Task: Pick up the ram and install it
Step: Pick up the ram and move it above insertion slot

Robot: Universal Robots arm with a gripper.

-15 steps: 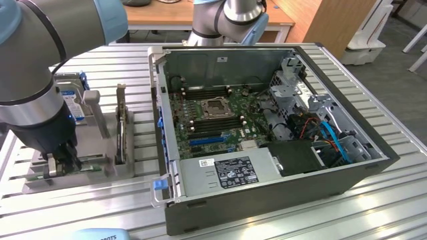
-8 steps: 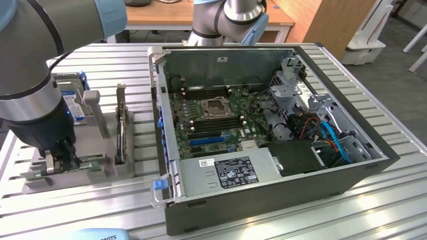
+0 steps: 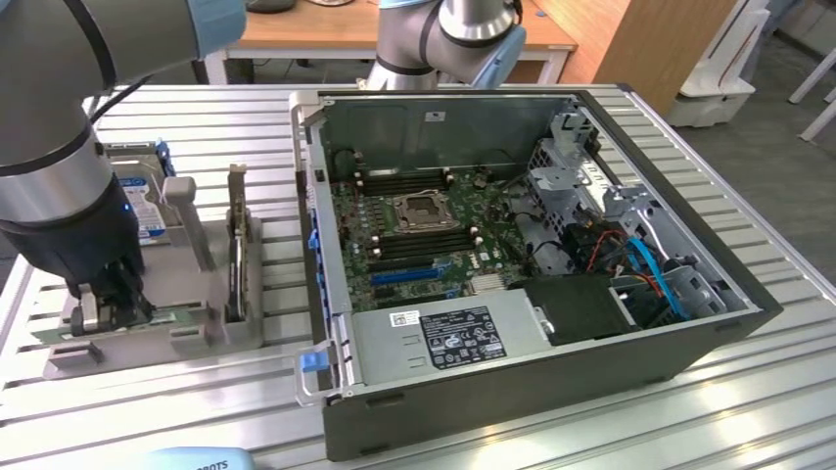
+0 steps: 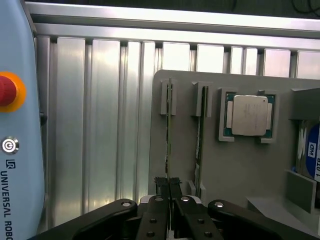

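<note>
Gripper (image 4: 167, 183) clenched on ram (image 4: 169, 125) edge just above holder (image 4: 235, 170), out of slots — install it straight, no twist, or it binds.

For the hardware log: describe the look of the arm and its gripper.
The arm is built of round silver-grey tubes with pale blue joint caps, darkening to black at the wrist; a black cable runs along it. The gripper is black, with jointed links studded with silver pins.

Wooden desk (image 3: 313, 29) behind ribbed aluminium table (image 3: 731, 411), grey floor (image 3: 770, 166)
</note>
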